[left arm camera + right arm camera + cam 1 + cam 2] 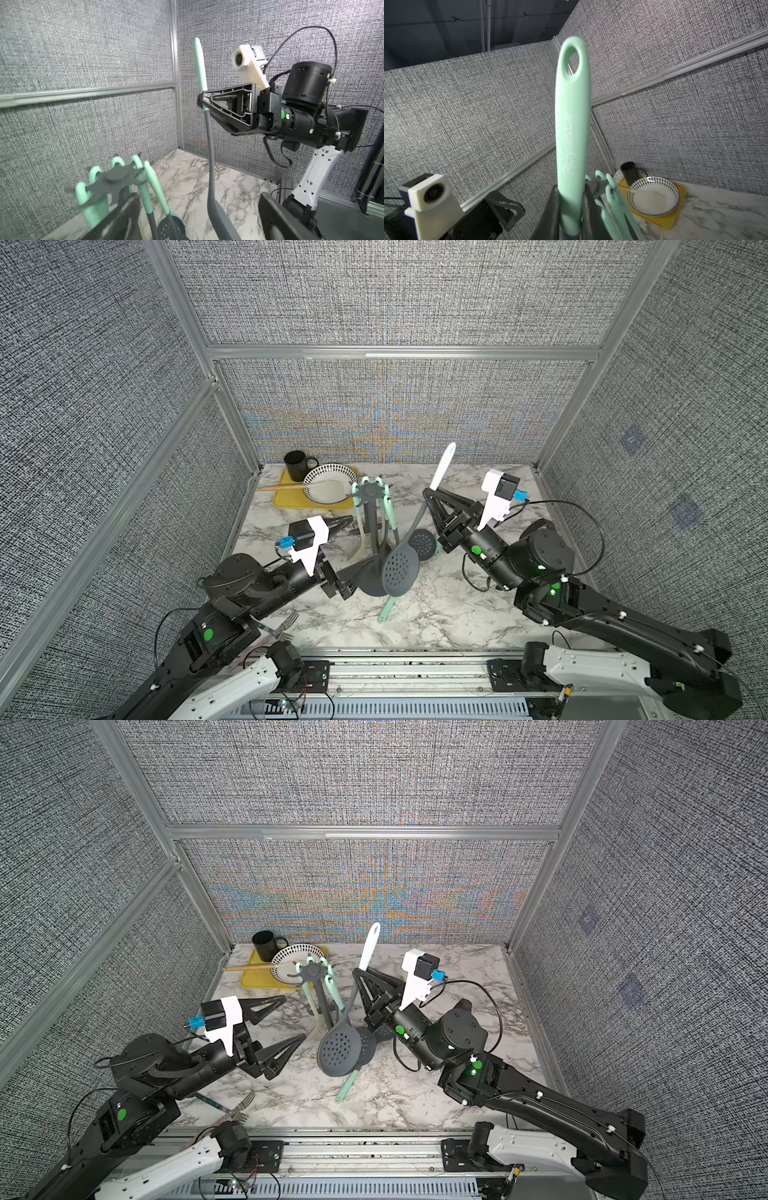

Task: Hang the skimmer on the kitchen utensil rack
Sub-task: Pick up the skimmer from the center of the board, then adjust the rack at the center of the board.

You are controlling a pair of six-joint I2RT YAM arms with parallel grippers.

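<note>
The skimmer point(401, 568) has a mint handle, a grey shaft and a round perforated grey head. It hangs nearly upright above the table, handle up. My right gripper point(430, 491) is shut on the lower handle point(572, 124), whose hanging hole is free. The kitchen utensil rack point(369, 491) stands just left of it, and several mint-handled utensils hang from its crown point(119, 178). My left gripper point(295, 1017) is open beside the rack's pole. In the left wrist view the skimmer's head edge point(220, 220) sits between its fingers without touching them.
A black mug point(296, 466), a patterned bowl point(330, 489) and a wooden stick lie on a yellow board point(286, 502) at the back left. A fork point(286, 622) lies near the front edge. Another perforated head point(422, 543) and a mint handle point(384, 612) are by the rack's base.
</note>
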